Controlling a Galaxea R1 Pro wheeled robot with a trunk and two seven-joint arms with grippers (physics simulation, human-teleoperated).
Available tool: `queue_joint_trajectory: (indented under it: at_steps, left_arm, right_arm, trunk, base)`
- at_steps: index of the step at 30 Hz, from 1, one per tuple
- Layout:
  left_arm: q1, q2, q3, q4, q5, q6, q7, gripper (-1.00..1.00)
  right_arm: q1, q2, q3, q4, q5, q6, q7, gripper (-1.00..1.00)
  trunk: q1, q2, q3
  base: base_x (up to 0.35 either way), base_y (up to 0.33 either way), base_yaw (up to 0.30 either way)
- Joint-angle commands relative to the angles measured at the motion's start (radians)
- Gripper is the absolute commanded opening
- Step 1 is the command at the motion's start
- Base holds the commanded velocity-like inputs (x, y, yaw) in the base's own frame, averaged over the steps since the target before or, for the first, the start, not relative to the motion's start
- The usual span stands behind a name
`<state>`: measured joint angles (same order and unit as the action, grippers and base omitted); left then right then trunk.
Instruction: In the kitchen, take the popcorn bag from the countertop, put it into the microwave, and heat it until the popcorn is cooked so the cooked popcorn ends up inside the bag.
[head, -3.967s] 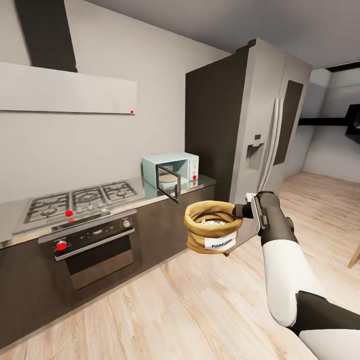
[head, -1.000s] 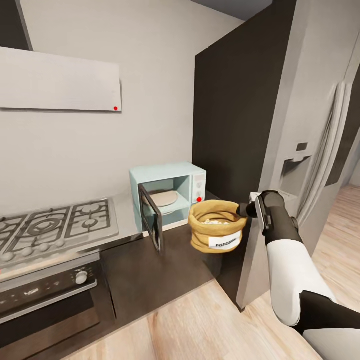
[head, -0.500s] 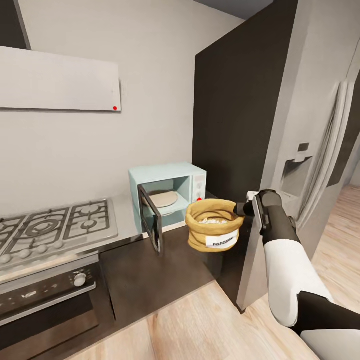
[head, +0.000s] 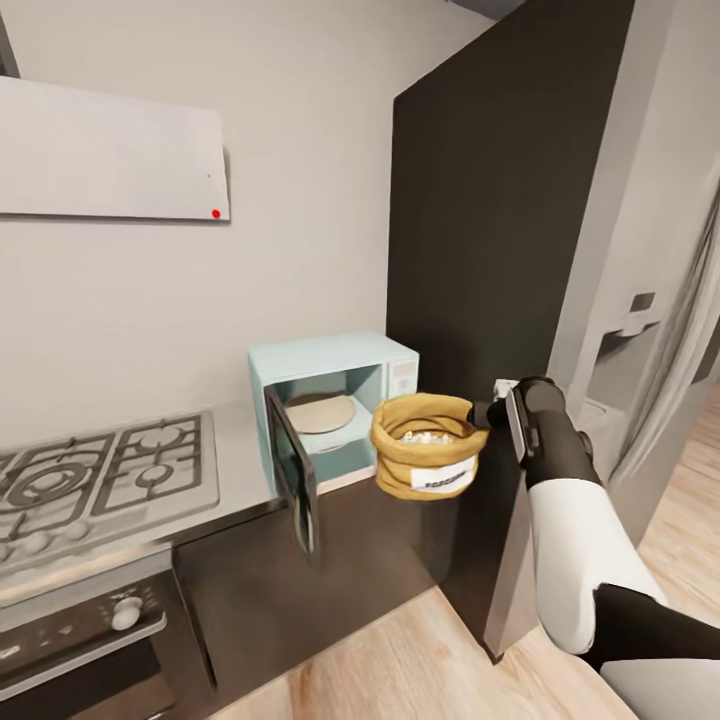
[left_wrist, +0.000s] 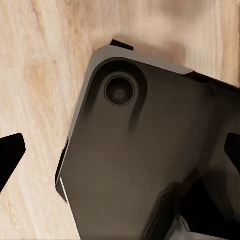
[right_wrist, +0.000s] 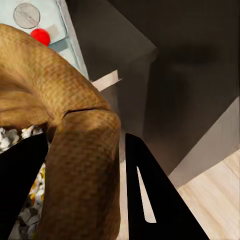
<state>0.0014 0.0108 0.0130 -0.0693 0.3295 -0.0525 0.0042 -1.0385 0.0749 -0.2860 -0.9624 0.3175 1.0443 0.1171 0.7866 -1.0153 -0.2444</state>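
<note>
While right tool (head: 487, 414) clenched on popcorn bag (head: 424, 446), open microwave (head: 335, 403) nearer than before; left tool's state unclear.

The right arm is reaching forward and up from the lower right of the head view, its white forearm rising into a dark wrist that is bending toward the left. The right gripper (head: 482, 417) is pointing sideways at the end of that wrist, and its fingers (right_wrist: 150, 195) are pinching the rolled rim of the popcorn bag (head: 428, 445), one finger inside the rim and one outside (the right wrist view is showing both as dark blades with the cloth between them). The bag is hanging in the air from this grip. The left gripper's dark fingertips (left_wrist: 10, 157) are standing well apart at the edges of the left wrist view.
</note>
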Motion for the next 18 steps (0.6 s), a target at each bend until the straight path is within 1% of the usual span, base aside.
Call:
queue_joint_trajectory:
  at_steps: [1, 4, 6, 7, 8, 10, 12, 18]
  left_arm:
    - [0.000, 0.000, 0.001, -0.001, 0.003, -0.001, 0.000, 1.00]
    - [0.000, 0.000, 0.001, -0.001, 0.003, -0.001, 0.000, 1.00]
    - [0.000, 0.000, 0.001, -0.001, 0.003, -0.001, 0.000, 1.00]
    - [0.000, 0.000, 0.001, -0.001, 0.003, -0.001, 0.000, 1.00]
    - [0.000, 0.000, 0.001, -0.001, 0.003, -0.001, 0.000, 1.00]
    - [0.000, 0.000, 0.001, -0.001, 0.002, -0.001, 0.000, 1.00]
    - [0.000, 0.000, 0.001, -0.001, 0.002, -0.001, 0.000, 1.00]
    - [0.000, 0.000, 0.001, -0.001, 0.002, -0.001, 0.000, 1.00]
  right_arm:
    - [-0.001, 0.003, -0.004, -0.029, 0.009, 0.003, 0.010, -1.00]
    - [-0.001, 0.008, -0.004, -0.039, 0.008, 0.003, 0.010, -1.00]
    - [-0.001, 0.027, -0.004, -0.040, 0.010, 0.003, 0.009, -1.00]
    - [0.000, 0.043, -0.004, -0.041, 0.012, 0.003, 0.009, -1.00]
    - [0.000, 0.049, -0.004, -0.041, 0.012, 0.003, 0.009, -1.00]
    - [-0.001, 0.053, -0.004, -0.041, 0.012, 0.003, 0.009, -1.00]
    - [-0.001, 0.054, -0.004, -0.040, 0.013, 0.003, 0.009, -1.00]
    - [-0.001, 0.055, -0.003, -0.039, 0.014, 0.003, 0.009, -1.00]
  trunk:
    - [0.001, -0.001, -0.001]
    - [0.001, -0.001, -0.001]
    - [0.001, -0.001, -0.001]
    - [0.001, -0.001, -0.001]
    - [0.001, -0.001, -0.001]
    - [0.001, -0.001, -0.001]
    - [0.001, -0.001, -0.001]
    - [0.001, -0.001, -0.001]
  base:
    - [0.322, 0.000, 0.000]
    - [0.321, 0.000, 0.000]
    - [0.318, 0.000, 0.000]
    - [0.305, 0.000, 0.000]
    - [0.279, 0.000, 0.000]
    - [0.203, 0.000, 0.000]
    - [0.061, 0.000, 0.093]
    - [0.007, 0.000, 0.246]
